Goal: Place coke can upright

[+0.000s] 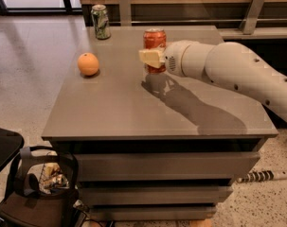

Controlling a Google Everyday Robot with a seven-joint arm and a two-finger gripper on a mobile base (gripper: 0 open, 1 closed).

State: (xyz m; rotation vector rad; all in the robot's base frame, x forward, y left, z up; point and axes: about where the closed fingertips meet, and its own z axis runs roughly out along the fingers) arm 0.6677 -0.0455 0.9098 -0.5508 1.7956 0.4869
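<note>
The coke can [154, 39], red-orange with a silver top, stands upright near the middle back of the grey table [133, 108]. My gripper [151, 59] comes in from the right on the white arm and is closed around the can's lower half; one cream finger [149, 57] shows in front of it. The can's base shows below the finger, but I cannot tell if it rests on the table or hangs just above it.
An orange [88, 64] lies on the table's left side. A green and white can [101, 21] stands upright at the back left corner. A black bag [43, 183] sits on the floor at the left front. A rail runs behind the table.
</note>
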